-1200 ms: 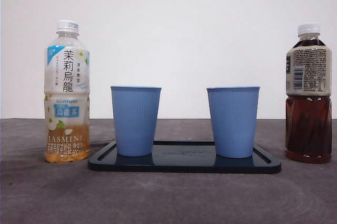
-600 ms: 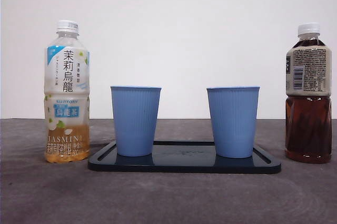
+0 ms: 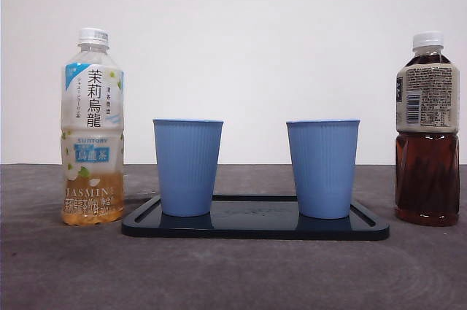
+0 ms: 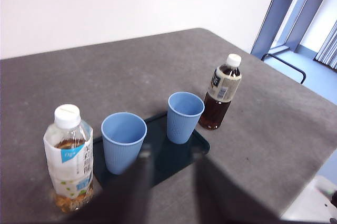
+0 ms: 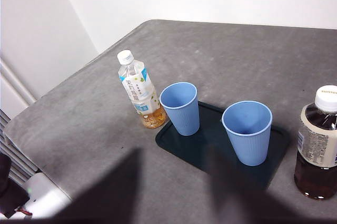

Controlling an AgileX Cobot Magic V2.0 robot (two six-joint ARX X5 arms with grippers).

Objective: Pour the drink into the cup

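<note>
Two empty blue cups stand on a dark tray (image 3: 255, 227): the left cup (image 3: 187, 168) and the right cup (image 3: 322, 169). A jasmine tea bottle (image 3: 93, 128), capped and less than half full, stands left of the tray. A dark tea bottle (image 3: 427, 131), capped and over half full, stands right of it. My left gripper (image 4: 169, 156) is open and empty, high above the table, nearest the jasmine bottle (image 4: 68, 158). My right gripper (image 5: 175, 156) is open and empty, high above, nearest the dark bottle (image 5: 318, 142). Neither arm shows in the front view.
The table (image 3: 233, 273) is grey, with a white wall behind. The left wrist view shows the table's edge (image 4: 310, 182) close beyond the dark bottle (image 4: 221, 92). The right wrist view shows its edge (image 5: 47, 145) beyond the jasmine bottle (image 5: 139, 89).
</note>
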